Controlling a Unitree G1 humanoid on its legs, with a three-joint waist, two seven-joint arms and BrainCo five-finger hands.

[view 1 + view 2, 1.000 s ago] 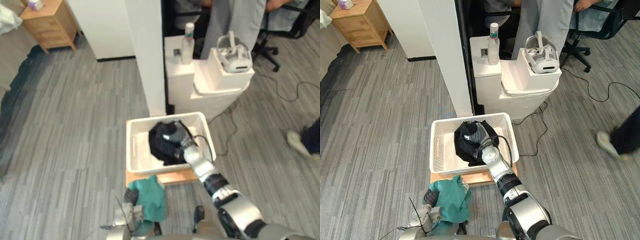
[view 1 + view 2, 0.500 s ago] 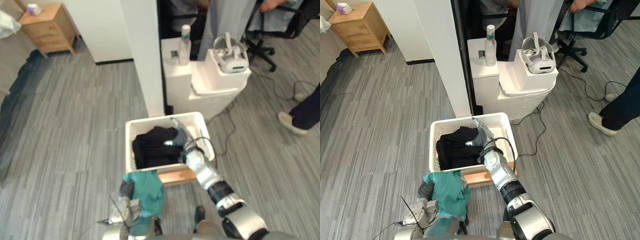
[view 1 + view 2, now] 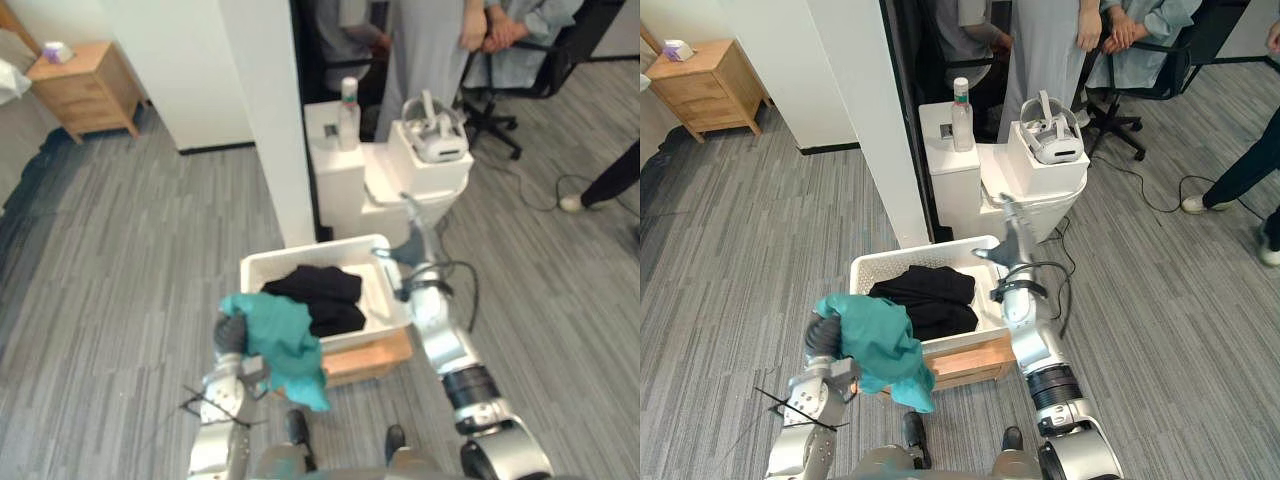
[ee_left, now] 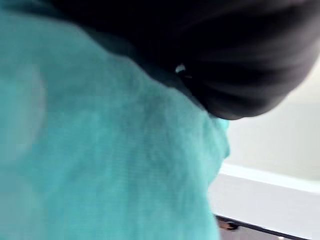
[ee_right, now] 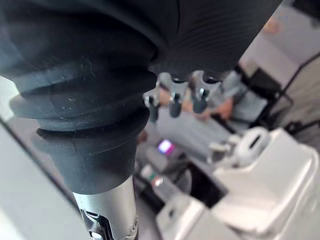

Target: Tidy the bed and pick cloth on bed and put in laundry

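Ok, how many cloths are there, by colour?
Black cloth: 1, in the basket
Teal cloth: 1, draped over the left hand
Total: 2

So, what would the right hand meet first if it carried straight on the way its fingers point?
Probably the white cabinet behind the basket, below the headset; the right hand aims at it, though depth is unclear.
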